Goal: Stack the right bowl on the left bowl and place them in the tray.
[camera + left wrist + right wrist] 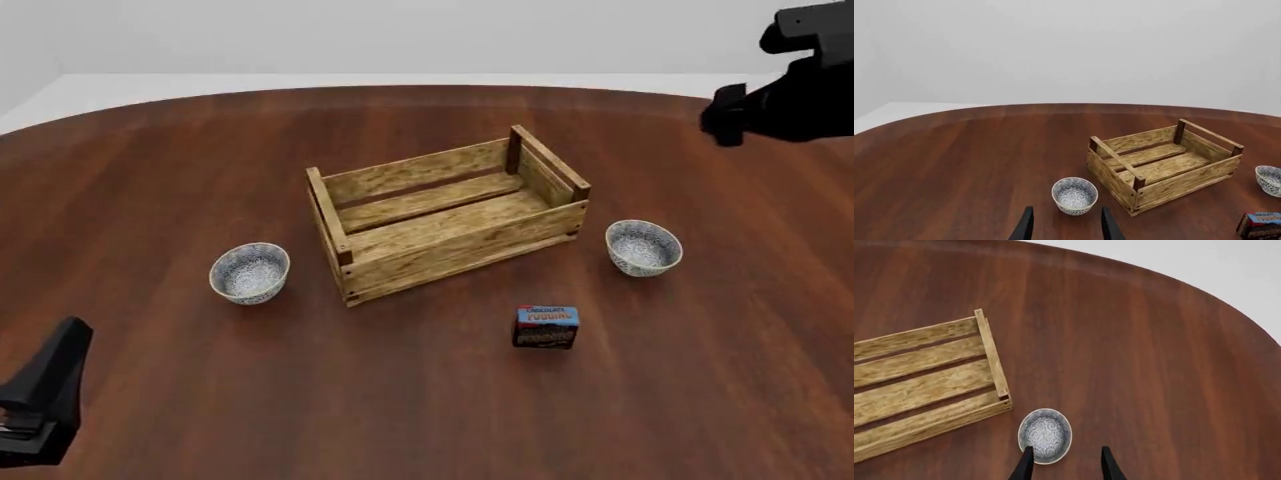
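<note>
Right bowl [643, 247]: 3 o'clock of tray [446, 214]
Left bowl [250, 272]: 9 o'clock of tray
Left gripper [1066, 226]: fingers parted, nothing held
Right gripper [1065, 463]: fingers parted, nothing held

the tray [447, 222] sits mid-table [160, 180], turned at a slant, with the left bowl [250, 272] just off its left end and the right bowl [643, 247] near its right end. the pudding box [547, 327] lies in front of the tray, nearer the right bowl, seemingly upright.
</note>
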